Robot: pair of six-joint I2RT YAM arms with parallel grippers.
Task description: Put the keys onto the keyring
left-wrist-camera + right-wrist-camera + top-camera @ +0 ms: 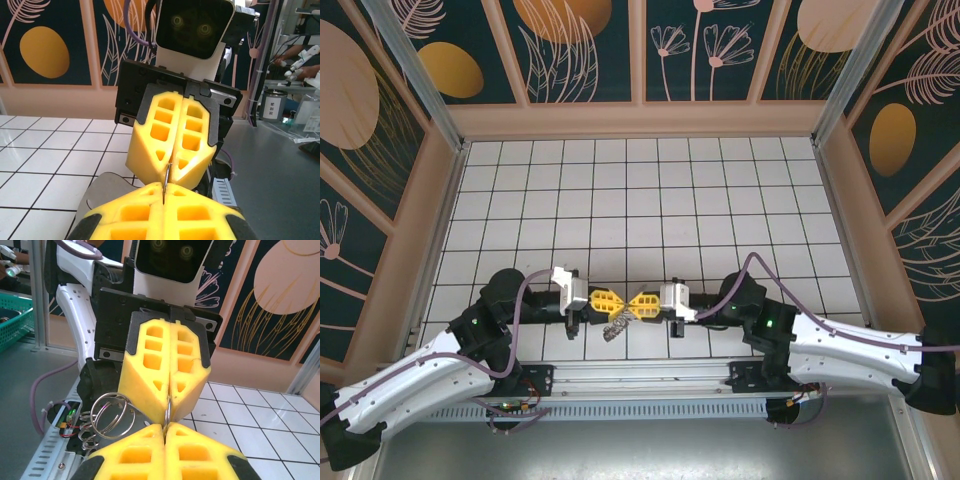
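Pinches keyring [164,181] wire from both sides: left gripper [616,301] and right gripper [638,303] pressed together on it, tip to tip, high over the surface [620,180] near its front edge. Leaves loops [110,417] dangling beneath. Cannot tell whether keys hang on it yet; probably only secures the hold, with threading not yet done.

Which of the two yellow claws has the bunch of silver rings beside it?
The left end effector: the silver rings sit just beside its tip, on its arm's side; the right end effector is farther.
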